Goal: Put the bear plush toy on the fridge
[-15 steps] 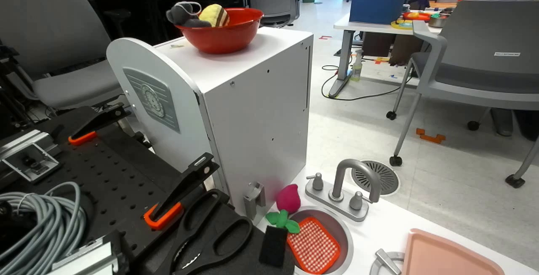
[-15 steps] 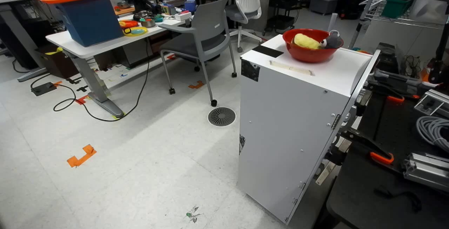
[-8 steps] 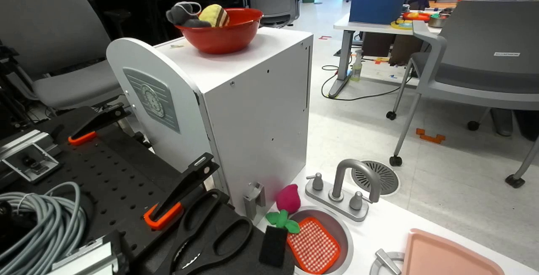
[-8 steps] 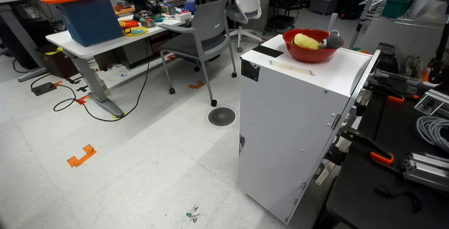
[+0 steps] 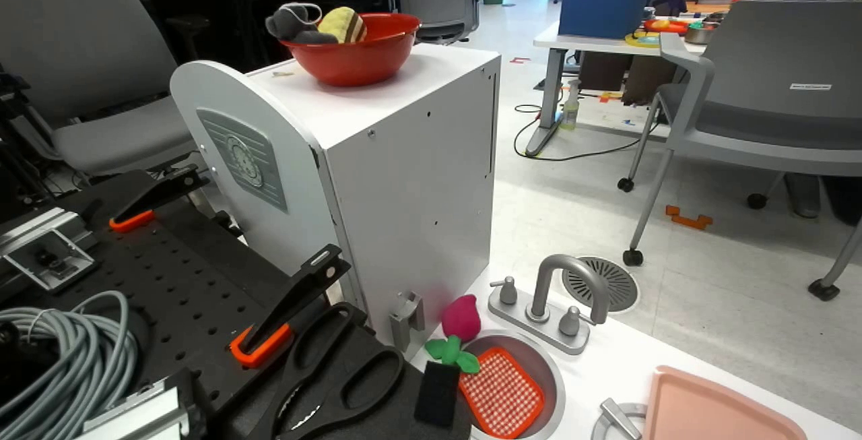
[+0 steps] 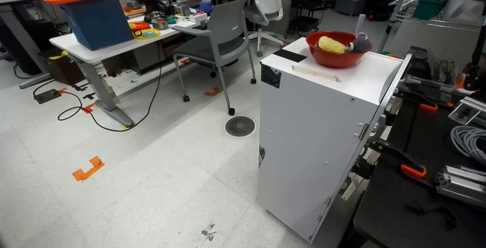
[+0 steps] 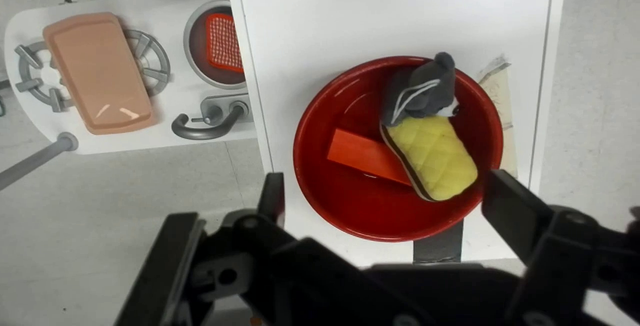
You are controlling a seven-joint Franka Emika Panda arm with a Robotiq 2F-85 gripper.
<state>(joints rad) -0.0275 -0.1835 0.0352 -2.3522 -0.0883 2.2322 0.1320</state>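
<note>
The bear plush toy (image 7: 425, 89), a dark grey soft lump with a white string loop, rests in the red bowl (image 7: 350, 206) against its rim. That bowl stands on the flat white top of the fridge (image 7: 310, 21). Both exterior views show the plush toy (image 5: 289, 24) (image 6: 360, 45) leaning over the bowl's edge, and the fridge (image 5: 417, 177) (image 6: 311, 138) below it. In the wrist view my gripper (image 7: 384, 175) is open, its fingers spread wide across the near part of the bowl, with nothing held. Neither exterior view shows the gripper.
A yellow quilted piece (image 7: 435, 159) and an orange-red block (image 7: 360, 154) share the bowl. The fridge's rounded door (image 5: 303, 224) rises above its top. Beside the fridge are a faucet (image 5: 579, 271), a pink tray (image 7: 100, 74) and a magenta plush (image 5: 462, 319). Clamps (image 5: 316, 278) sit on the black table.
</note>
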